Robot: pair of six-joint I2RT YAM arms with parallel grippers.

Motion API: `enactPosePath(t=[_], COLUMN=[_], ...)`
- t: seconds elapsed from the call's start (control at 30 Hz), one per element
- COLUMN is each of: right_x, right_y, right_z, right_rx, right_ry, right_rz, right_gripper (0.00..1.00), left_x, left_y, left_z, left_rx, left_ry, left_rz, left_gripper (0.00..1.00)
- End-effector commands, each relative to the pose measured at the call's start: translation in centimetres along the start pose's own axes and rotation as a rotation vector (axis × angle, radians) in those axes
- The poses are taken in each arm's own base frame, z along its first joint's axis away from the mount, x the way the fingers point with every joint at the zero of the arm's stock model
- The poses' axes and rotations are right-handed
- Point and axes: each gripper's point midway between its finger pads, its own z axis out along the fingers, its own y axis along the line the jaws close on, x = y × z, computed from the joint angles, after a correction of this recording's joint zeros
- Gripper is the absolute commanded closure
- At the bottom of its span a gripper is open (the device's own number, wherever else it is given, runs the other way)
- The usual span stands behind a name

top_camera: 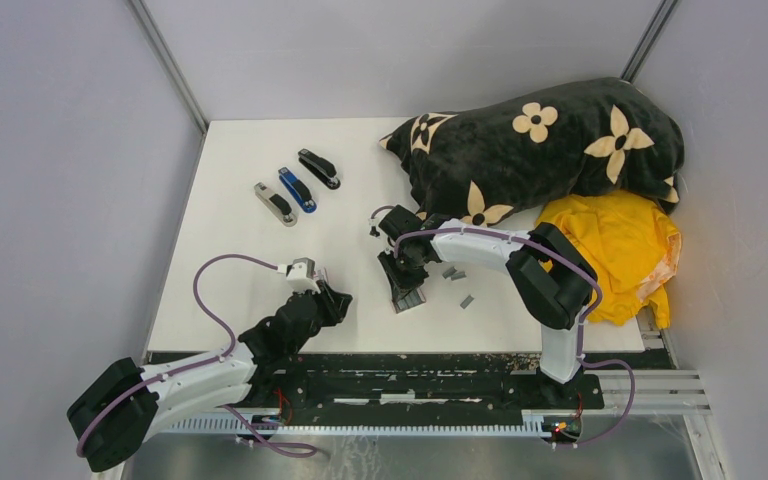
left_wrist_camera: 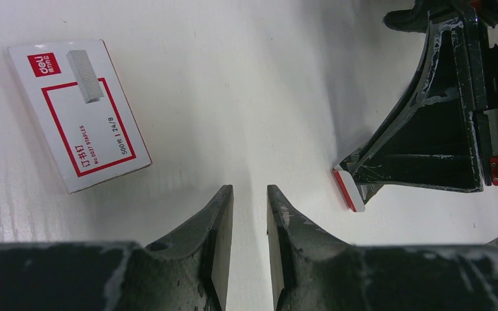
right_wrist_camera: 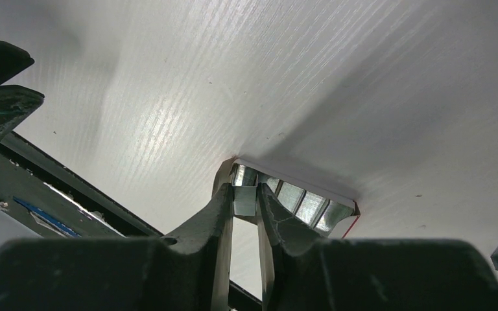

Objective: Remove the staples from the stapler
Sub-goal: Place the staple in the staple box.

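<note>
— Grey metallic strips of joined staples: where do they sit?

— One short grey strip is pinched between the fingers of the right end effector, which is clamped on it at the mouth of a shallow white-and-red cardboard tray. Further strips lie side by side inside that tray. A few loose ones rest on the white tabletop just beside it.

— How far along is the unloading, then?

— Hard to call. Strips lying outside any stapler suggest part of it is done. But the silver-grey stapler, the blue stapler and the black stapler lie in a row at the far left, well apart from both arms. From above they look shut, and whether any has staples inside cannot be seen. I judge the step in hand to be handling that one strip at the tray. I cannot tell whether it is going in or coming out.

— And the other arm?

— The left end effector hangs low over the tabletop, its fingers a narrow gap apart with nothing between them. A closed white-and-red staple box lies to one side of it.

— Anything in the way?

— A black blanket with cream flowers and a yellow cloth crowd the right arm's side, though neither lies between the arms and the staplers. The two end effectors are near each other, and that looks like the likelier snag.
</note>
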Motion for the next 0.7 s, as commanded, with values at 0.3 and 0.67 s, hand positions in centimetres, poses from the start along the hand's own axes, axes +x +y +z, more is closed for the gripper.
enactPosePath(t=[0.3,0.67], right_x=[-0.87,-0.48], right_y=[0.71,0.67], right_z=[-2.04,-1.62], right_rx=[-0.002,-0.005], right_ry=[-0.064,-0.056], right_rz=[-0.026,-0.026], right_gripper=[0.79,0.80], left_x=[-1.25,-1.24], left_y=[-0.39,-0.40], left_z=[0.17,0.22], left_rx=[0.010,0.008], left_ry=[-0.057,-0.055], left_rz=[0.015,0.017], left_gripper=[0.67,0.67])
